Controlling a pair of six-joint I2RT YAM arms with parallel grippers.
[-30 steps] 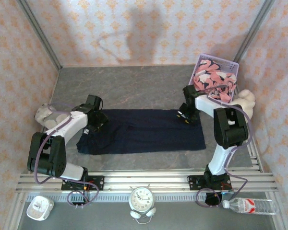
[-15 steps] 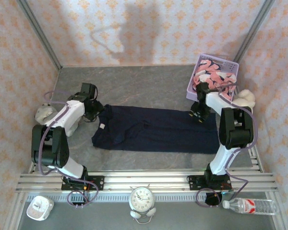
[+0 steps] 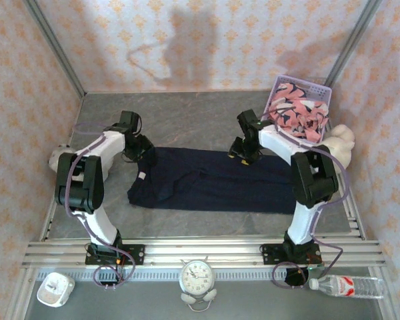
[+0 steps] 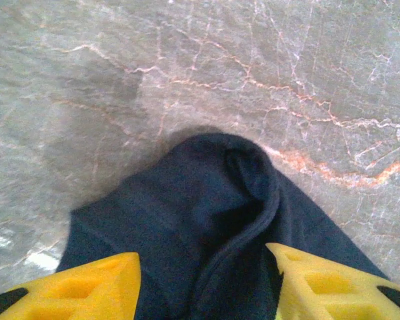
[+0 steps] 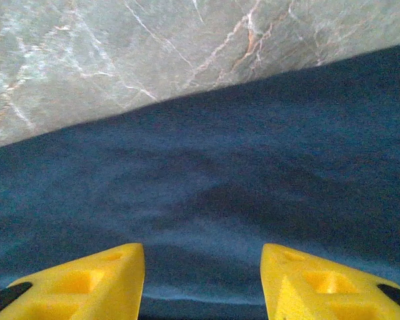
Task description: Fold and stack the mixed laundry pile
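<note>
A plain dark navy garment [image 3: 213,183] lies spread flat across the middle of the table. My left gripper [image 3: 139,145] hangs over its far left corner. In the left wrist view a raised fold of the navy cloth [image 4: 187,193] lies under that gripper [image 4: 201,252], whose yellow fingers stand apart and pinch nothing. My right gripper [image 3: 242,153] sits over the garment's far edge, right of the middle. Its fingers are also apart [image 5: 201,248] above flat navy cloth [image 5: 253,153]. The salmon-pink printed garment [image 3: 297,115] is bunched in the basket.
The lavender basket [image 3: 305,84] stands at the back right corner. A plush toy [image 3: 343,140] lies beside it and another [image 3: 59,159] by the left wall. Past the metal rail [image 3: 200,252] at the near edge are a clock [image 3: 198,277] and a bottle [image 3: 347,287].
The navy garment first slid to the right and spread out. Since then my right gripper has moved left along its far edge, and my left gripper has shifted slightly right onto the corner.
</note>
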